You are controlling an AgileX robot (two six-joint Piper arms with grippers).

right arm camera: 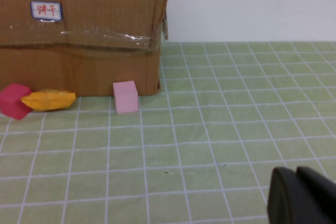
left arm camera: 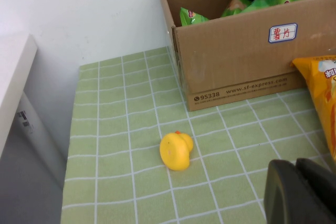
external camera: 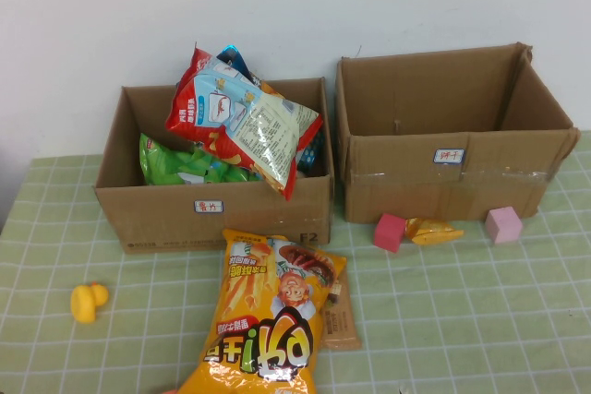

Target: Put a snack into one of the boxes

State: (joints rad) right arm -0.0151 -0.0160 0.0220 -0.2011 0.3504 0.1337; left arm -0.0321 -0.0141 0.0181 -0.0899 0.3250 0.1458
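Note:
Two brown cardboard boxes stand at the back. The left box (external camera: 148, 219) (left arm camera: 236, 66) holds several snack bags, with a red and white bag (external camera: 242, 115) piled on top. The right box (external camera: 406, 186) (right arm camera: 94, 30) looks empty inside. A big yellow snack bag (external camera: 270, 316) (left arm camera: 323, 93) lies on the table in front of the left box, with a small brown packet (external camera: 340, 318) beside it. My left gripper (left arm camera: 296, 167) is shut and empty, high over the cloth near the yellow bag. My right gripper (right arm camera: 296, 174) is shut and empty, to the right of the right box. Neither shows in the high view.
A yellow toy duck (external camera: 89, 302) (left arm camera: 176, 150) lies at the front left. A magenta cube (external camera: 389, 232) (right arm camera: 14, 100), an orange-yellow toy (external camera: 436, 231) (right arm camera: 48, 99) and a pink cube (external camera: 503, 224) (right arm camera: 126, 97) sit in front of the right box. A green checked cloth (external camera: 462, 320) covers the table.

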